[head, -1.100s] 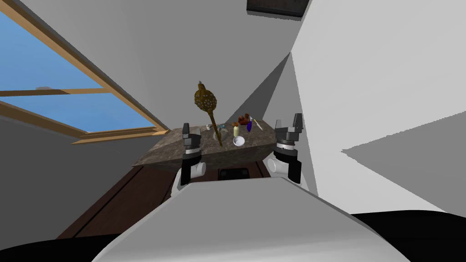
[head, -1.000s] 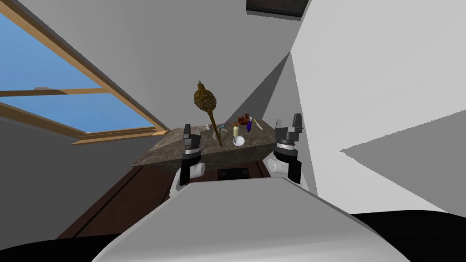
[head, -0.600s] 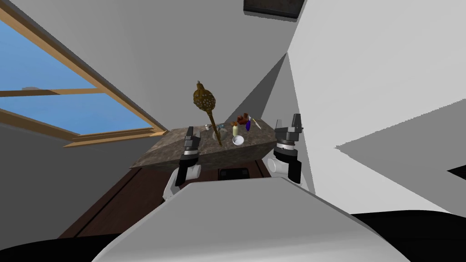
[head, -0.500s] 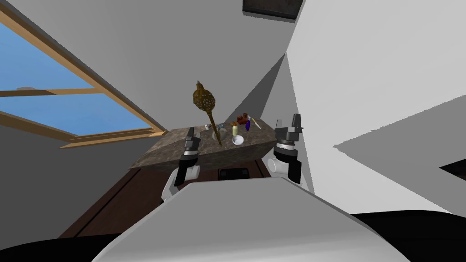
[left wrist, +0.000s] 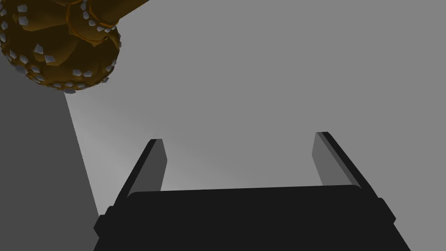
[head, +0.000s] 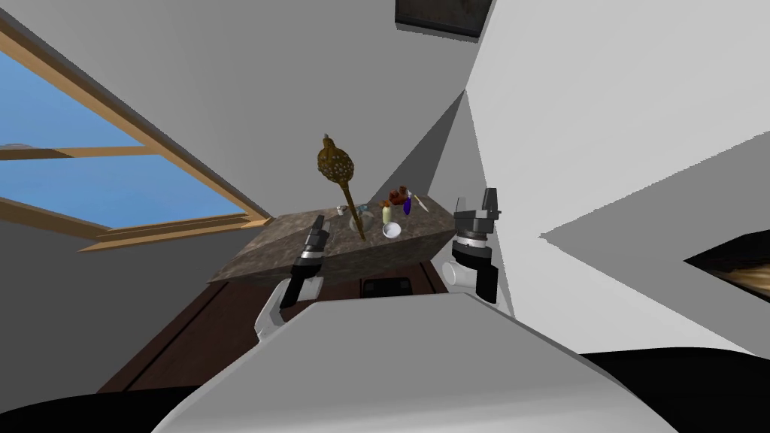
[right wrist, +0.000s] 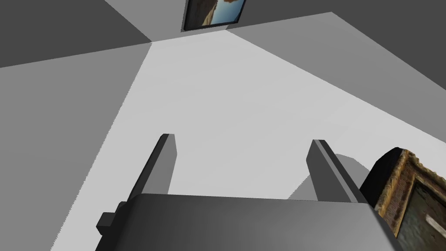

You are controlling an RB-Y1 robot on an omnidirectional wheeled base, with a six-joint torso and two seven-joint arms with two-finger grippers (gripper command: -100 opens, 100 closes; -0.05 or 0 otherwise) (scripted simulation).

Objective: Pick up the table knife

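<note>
Our left pincer [head: 319, 222] has tipped forward over worktop [head: 361, 252], wide open, holding nothing. Right pincer [head: 475, 201] stays up, open, empty. Knife [head: 421, 201], thin and pale, lies far ahead, nearer right pincer. We think reach is only starting.

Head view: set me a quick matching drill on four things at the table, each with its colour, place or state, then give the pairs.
Things:
1 bowl
2 table knife
3 studded ball
4 right gripper

Descriptions:
A golden brown, raised above the table
B open, off the table's right end
C white, round, on the table
D thin, pale, at the tabletop's far right

Pairs: 1-C, 2-D, 3-A, 4-B
</note>
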